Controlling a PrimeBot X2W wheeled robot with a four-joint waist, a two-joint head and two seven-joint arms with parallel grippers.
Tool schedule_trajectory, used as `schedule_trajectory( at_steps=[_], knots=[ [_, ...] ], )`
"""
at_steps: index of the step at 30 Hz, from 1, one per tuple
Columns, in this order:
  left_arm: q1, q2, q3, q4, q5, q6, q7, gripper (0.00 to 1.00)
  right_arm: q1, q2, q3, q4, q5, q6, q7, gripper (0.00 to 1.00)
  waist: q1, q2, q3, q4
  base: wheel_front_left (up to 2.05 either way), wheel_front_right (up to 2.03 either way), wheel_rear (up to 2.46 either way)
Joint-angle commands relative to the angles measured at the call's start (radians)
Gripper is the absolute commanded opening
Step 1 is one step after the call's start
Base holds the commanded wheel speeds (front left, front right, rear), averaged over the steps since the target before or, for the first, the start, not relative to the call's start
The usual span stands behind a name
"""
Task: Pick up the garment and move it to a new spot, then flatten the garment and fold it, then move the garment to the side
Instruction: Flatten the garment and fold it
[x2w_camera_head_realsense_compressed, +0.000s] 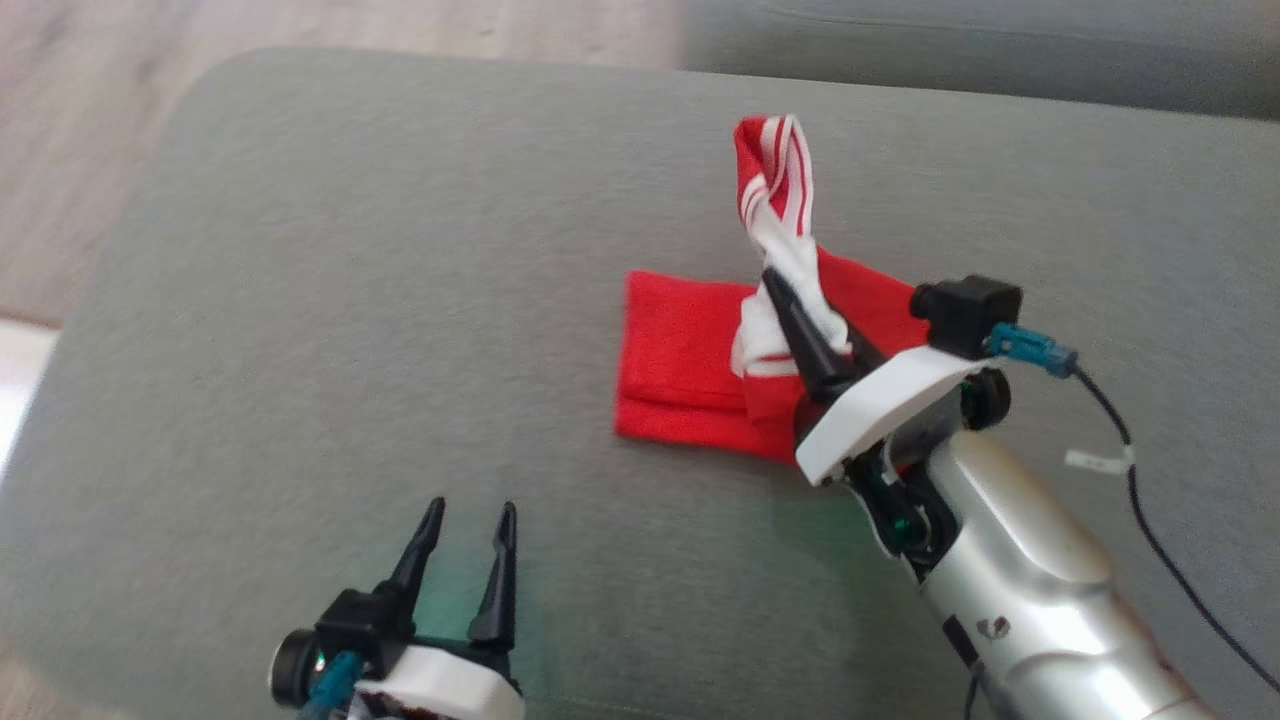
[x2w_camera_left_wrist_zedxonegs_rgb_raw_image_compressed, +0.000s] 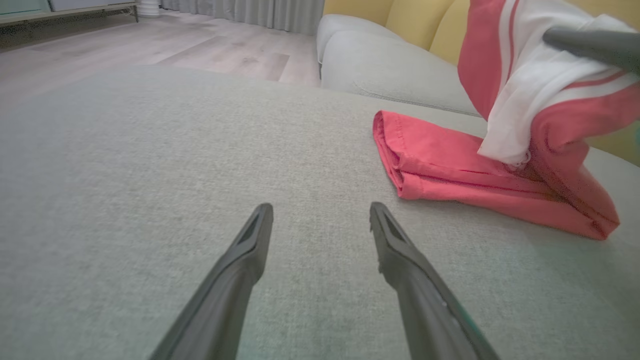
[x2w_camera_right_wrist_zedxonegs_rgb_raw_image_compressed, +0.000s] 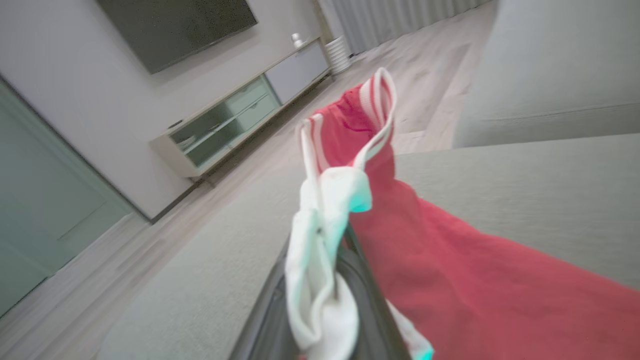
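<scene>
Nearest the robot, the left pincer (x2w_camera_head_realsense_compressed: 472, 506) is spread wide and empty. It hovers low over the grey upholstered cushion (x2w_camera_head_realsense_compressed: 350, 300), with bare fabric between its fingers, and it stands well apart from the cloth.

Further in, the right pincer (x2w_camera_head_realsense_compressed: 790, 300) is clenched on the red garment (x2w_camera_head_realsense_compressed: 680, 350), its dark fingers pinching a bunched white part of the trim. From that pinch the red-and-white striped band (x2w_camera_head_realsense_compressed: 775, 170) sticks up above the fingertips, twisted and lifted clear of the cushion. The rest of the garment lies on the cushion below and to the left of the grip, in a flat doubled slab with neat layered edges. One red panel is drawn up from the slab toward the pincer.

Judging by how it drapes and folds, the cloth is thin, light and entirely limp. It should take no effort to lift but will not hold any shape, so a single pinch is likely to let the folded layers slide open and trail. The ribbed band looks thicker and probably gives a surer bite than the plain red fabric. To carry it tidily, holding two corners or the stacked fold edge seems better. It is not fragile.

Beyond the cushion's far edge are a pale sofa (x2w_camera_left_wrist_zedxonegs_rgb_raw_image_compressed: 390, 65) and the wooden floor (x2w_camera_head_realsense_compressed: 100, 130).
</scene>
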Motion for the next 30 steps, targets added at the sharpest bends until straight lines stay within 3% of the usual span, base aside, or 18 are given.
schedule_trajectory(
  at_steps=[1,7,13,14,15,16,20,24,30],
  knots=[
    [-0.046,0.003,0.015,-0.032,-0.001,-0.004,-0.005,1.00,-0.018,0.024,0.010,-0.018,-0.001,0.003,-0.002,0.00,0.0000,-0.0001,0.011,0.088,0.00,0.00,0.00],
    [-0.070,0.003,-0.020,-0.032,-0.012,-0.003,-0.005,1.00,-0.031,0.034,-0.025,0.139,-0.077,0.003,-0.015,0.00,0.0000,-0.0001,0.020,0.170,0.00,0.00,0.00],
    [-0.067,0.003,-0.012,-0.031,-0.017,0.006,-0.005,1.00,-0.036,0.037,-0.031,0.256,-0.141,0.003,-0.035,0.00,0.0000,-0.0001,0.020,0.150,0.00,0.00,0.00],
    [-0.066,0.003,-0.009,-0.029,-0.017,0.007,-0.005,1.00,-0.034,0.037,-0.018,0.254,-0.132,0.003,-0.039,0.20,0.0000,-0.0001,0.019,0.140,0.00,0.00,0.00],
    [-0.067,0.003,-0.005,-0.028,-0.017,0.008,-0.005,1.00,-0.031,0.037,-0.003,0.243,-0.115,0.003,-0.046,0.89,0.0000,-0.0001,0.018,0.131,0.00,0.00,0.00],
    [-0.069,0.003,-0.001,-0.027,-0.018,0.009,-0.005,1.00,-0.028,0.038,0.005,0.230,-0.087,0.003,-0.054,1.00,0.0000,-0.0001,0.017,0.120,0.00,0.00,0.00],
    [-0.080,0.003,0.016,-0.027,-0.007,0.011,-0.005,1.00,-0.024,0.038,0.055,0.156,0.021,0.003,-0.102,1.00,0.0000,-0.0001,0.009,0.073,0.00,0.00,0.00],
    [-0.095,0.003,0.047,-0.028,0.013,0.014,-0.005,1.00,-0.024,0.038,0.044,0.162,0.029,0.003,-0.149,1.00,0.0000,-0.0001,-0.006,0.014,0.00,0.00,0.00],
    [-0.112,0.003,0.096,-0.036,0.056,0.025,-0.005,1.00,-0.003,0.027,-0.155,0.218,-0.130,0.003,-0.182,1.00,0.0000,-0.0001,-0.033,-0.071,0.00,0.00,0.00]
  ],
)
